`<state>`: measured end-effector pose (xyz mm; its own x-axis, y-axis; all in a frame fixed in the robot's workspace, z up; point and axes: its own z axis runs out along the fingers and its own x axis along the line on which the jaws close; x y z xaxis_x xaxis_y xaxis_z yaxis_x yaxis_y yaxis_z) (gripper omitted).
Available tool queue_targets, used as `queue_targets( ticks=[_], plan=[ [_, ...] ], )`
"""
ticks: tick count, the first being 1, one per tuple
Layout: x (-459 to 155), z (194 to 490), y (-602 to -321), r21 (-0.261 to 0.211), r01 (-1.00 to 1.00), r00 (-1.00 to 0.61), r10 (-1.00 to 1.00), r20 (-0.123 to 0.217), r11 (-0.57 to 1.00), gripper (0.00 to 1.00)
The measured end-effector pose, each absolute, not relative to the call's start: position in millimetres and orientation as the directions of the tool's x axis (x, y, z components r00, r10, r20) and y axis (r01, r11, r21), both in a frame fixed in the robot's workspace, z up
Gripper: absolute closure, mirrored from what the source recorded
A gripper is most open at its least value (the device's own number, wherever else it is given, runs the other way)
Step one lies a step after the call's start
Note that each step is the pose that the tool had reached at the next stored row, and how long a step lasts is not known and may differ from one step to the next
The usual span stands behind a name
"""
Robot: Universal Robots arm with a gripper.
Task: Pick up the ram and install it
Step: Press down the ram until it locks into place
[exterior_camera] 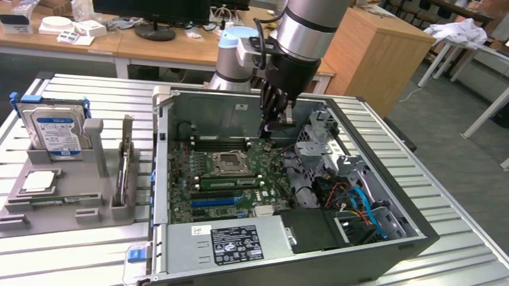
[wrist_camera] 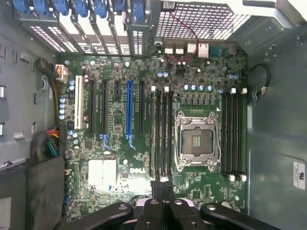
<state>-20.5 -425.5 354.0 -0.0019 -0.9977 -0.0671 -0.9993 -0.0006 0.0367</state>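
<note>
— While the arm hangs inside the computer case point(exterior_camera: 214, 110), where do you put the ram point(exterior_camera: 46, 203)?

— Well apart from it. In the exterior view a thin green stick lies flat in the grey tray point(exterior_camera: 95, 205), at nine o'clock from the case and at six o'clock from the silver processor chip point(exterior_camera: 40, 182). I take that for the ram, untouched.

— And the gripper point(exterior_camera: 272, 126)?

— At one o'clock from the processor socket point(exterior_camera: 228, 161), above the board. Its fingers are pressed together with nothing between them. The wrist view shows the gripper point(wrist_camera: 161, 187) the same way, over one end of the memory slots point(wrist_camera: 161, 134).

— I see a green strip among those slots, at six o'clock from the socket.

— Whether a stick is seated there I cannot tell.

— So how is the pick done well?

— As I judge it, the fingers must part before they reach the tray. They should then take the stick by its two flat faces near the middle, so that it hangs level. A grip near one end would let it tilt. The small chips want light pressure, and the tray looks snug around the stick, so a straight, slow descent suits best.
</note>
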Motion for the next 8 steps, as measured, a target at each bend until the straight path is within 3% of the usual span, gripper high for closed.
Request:
queue_targets(
  ticks=[8],
  plan=[
    [-12.8,354.0,-425.5,0.037,-0.999,-0.002,-0.998,-0.067,-0.001,0.89]
  ],
)
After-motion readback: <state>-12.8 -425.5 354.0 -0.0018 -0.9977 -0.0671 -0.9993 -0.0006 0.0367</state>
